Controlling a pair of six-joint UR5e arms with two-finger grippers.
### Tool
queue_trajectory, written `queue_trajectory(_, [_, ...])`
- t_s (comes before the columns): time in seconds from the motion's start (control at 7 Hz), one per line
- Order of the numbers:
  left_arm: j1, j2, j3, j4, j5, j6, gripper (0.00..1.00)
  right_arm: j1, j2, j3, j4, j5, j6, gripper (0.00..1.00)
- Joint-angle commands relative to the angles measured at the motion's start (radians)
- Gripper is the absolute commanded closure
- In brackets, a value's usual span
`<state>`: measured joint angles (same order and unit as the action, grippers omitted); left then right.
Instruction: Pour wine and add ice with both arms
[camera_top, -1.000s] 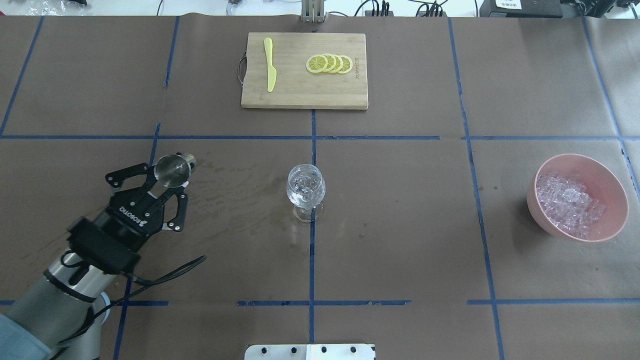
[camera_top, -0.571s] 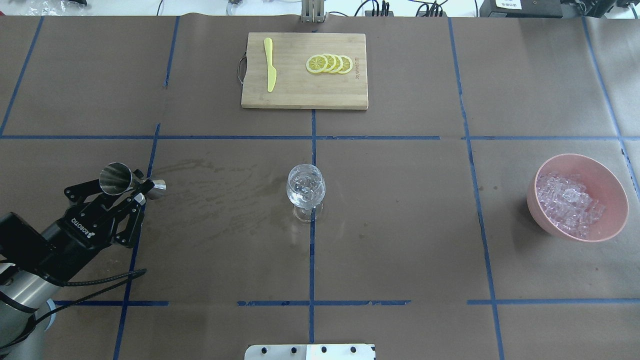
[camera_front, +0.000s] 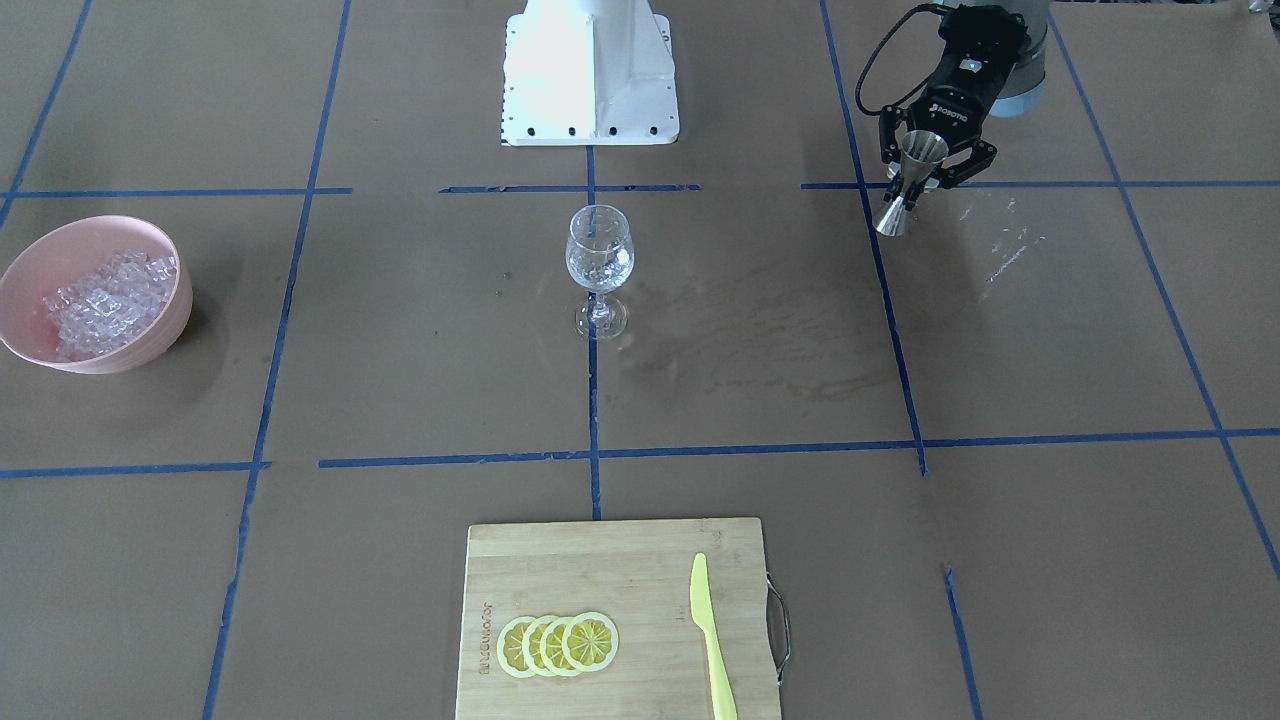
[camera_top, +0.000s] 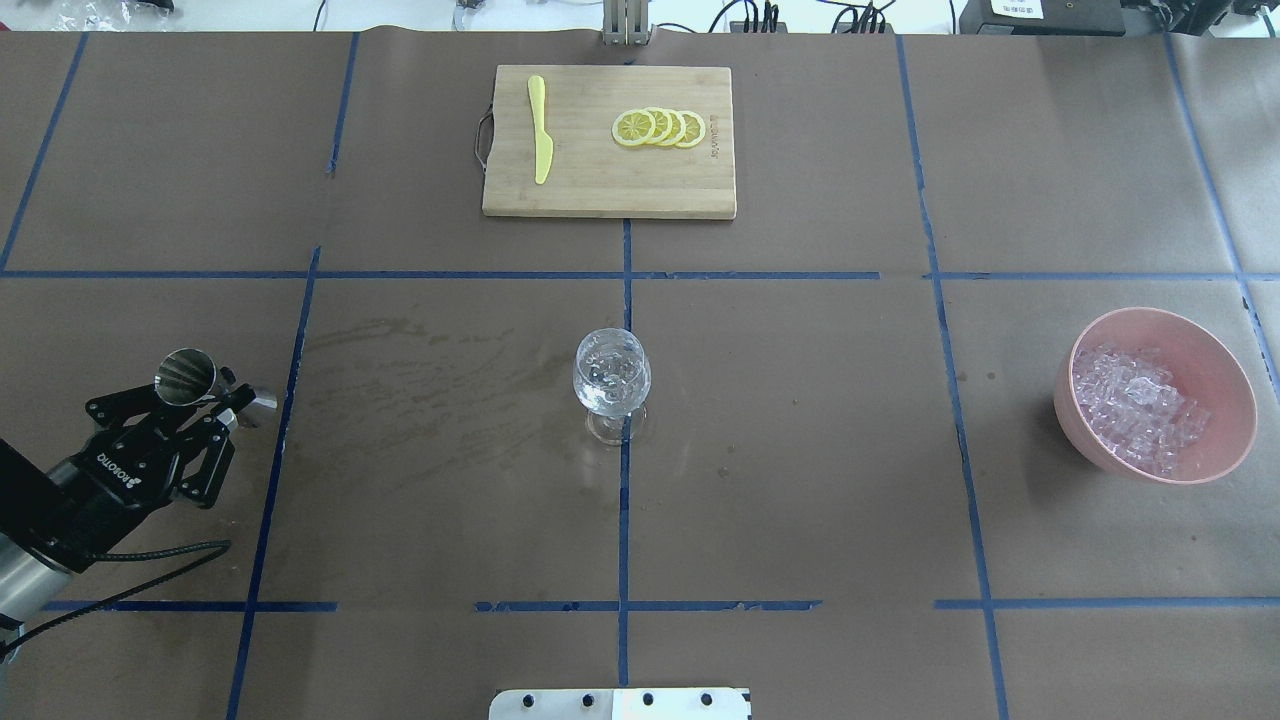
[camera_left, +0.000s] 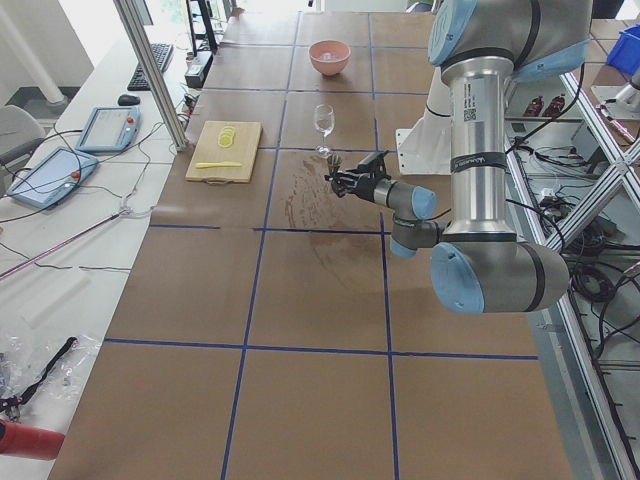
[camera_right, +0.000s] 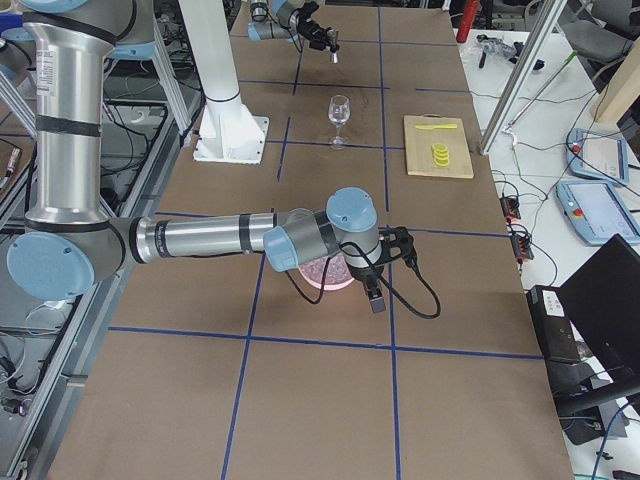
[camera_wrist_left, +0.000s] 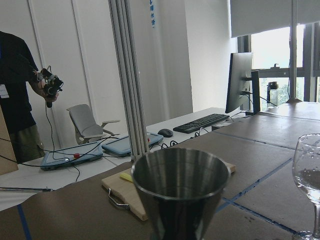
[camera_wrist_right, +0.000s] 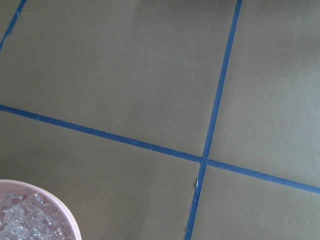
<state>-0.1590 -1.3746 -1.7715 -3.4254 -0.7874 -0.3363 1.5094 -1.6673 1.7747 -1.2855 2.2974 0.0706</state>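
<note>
While the left gripper (camera_top: 225, 398) clamps a silver steel jigger (camera_top: 187, 375) at nine o'clock from the clear stemmed glass (camera_top: 611, 372), the clear ice cubes (camera_top: 1135, 405) lie in a pink bowl (camera_top: 1228, 370) at three o'clock. They are likely light, hard and slippery, best pinched across flat faces. Whether the right gripper (camera_right: 373, 297) is open cannot be told.

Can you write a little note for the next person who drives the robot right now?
Left claw: shut on the metal jigger, well away from the wine glass.
Right claw: by the pink bowl; open or shut, cannot tell.
Glass holds clear liquid, so pouring looks done.
Left to do: the ice sits in the bowl; some must go into the glass.
</note>
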Motion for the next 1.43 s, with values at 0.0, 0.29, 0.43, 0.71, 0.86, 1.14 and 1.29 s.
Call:
queue_trajectory(0.0, [0.000,0.014,0.062,-0.009,-0.003,-0.117,1.00,0.000,-0.002,0.003,0.002,-0.001,0.000,0.00])
queue_trajectory(0.29, [0.004,-0.010,0.127,-0.017,-0.001,-0.216,1.00,0.000,-0.003,0.003,0.000,-0.001,-0.002,0.00])
queue_trajectory(0.43, [0.007,-0.033,0.170,-0.017,0.005,-0.217,1.00,0.000,-0.003,0.005,0.002,0.000,0.000,0.00])
queue_trajectory(0.71, [0.006,-0.058,0.208,-0.017,0.007,-0.213,1.00,0.000,-0.003,0.006,0.002,0.000,0.000,0.00])
queue_trajectory(0.86, [0.004,-0.057,0.225,-0.017,0.007,-0.214,1.00,0.000,-0.003,0.006,0.002,-0.001,0.000,0.00])
queue_trajectory(1.14, [0.003,-0.050,0.240,-0.014,0.007,-0.217,1.00,0.000,-0.003,0.008,0.002,-0.001,0.000,0.00])
queue_trajectory(1.29, [0.003,-0.055,0.244,-0.009,0.007,-0.222,1.00,0.000,-0.003,0.008,0.002,-0.001,0.000,0.00])
